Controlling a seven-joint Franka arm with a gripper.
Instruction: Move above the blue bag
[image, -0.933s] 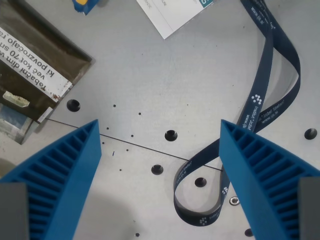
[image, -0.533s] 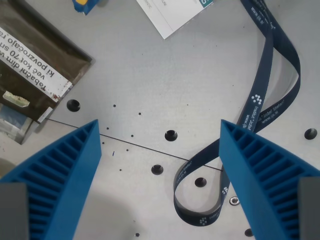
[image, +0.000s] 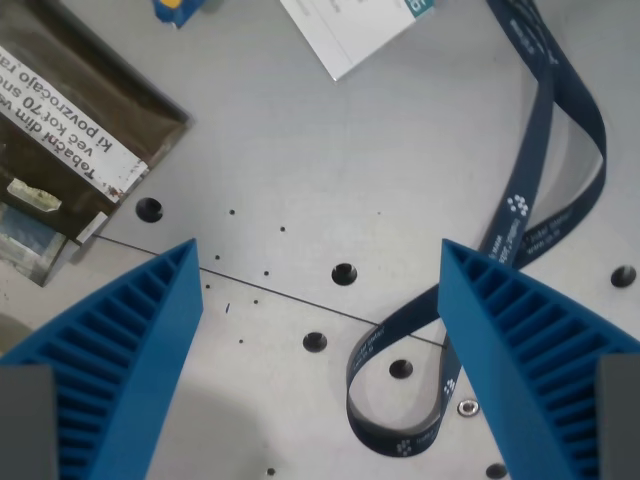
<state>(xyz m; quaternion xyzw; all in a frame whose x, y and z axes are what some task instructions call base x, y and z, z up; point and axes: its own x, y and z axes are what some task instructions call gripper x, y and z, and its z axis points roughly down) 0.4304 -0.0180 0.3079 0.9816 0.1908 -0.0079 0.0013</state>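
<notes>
While the jaws (image: 320, 360) stood wide open with nothing between them, their two ribbed blue fingers (image: 110, 340) framed a stretch of grey tabletop (image: 330, 150) dotted with small holes. A dark blue lanyard (image: 520, 215) with white print looped beside the finger on the wrist view's right, its lower curl partly hidden behind that finger. Beyond the finger on the wrist view's left lay a dark tobacco pouch (image: 70, 130) with a white warning label, tilted and cut off by the edge. Far ahead of the jaws, a white card (image: 350, 30) sat at the top edge. Only a small blue and yellow scrap (image: 178, 8) showed at the top edge, ahead and to the left; whether it was the blue bag could not be told.
</notes>
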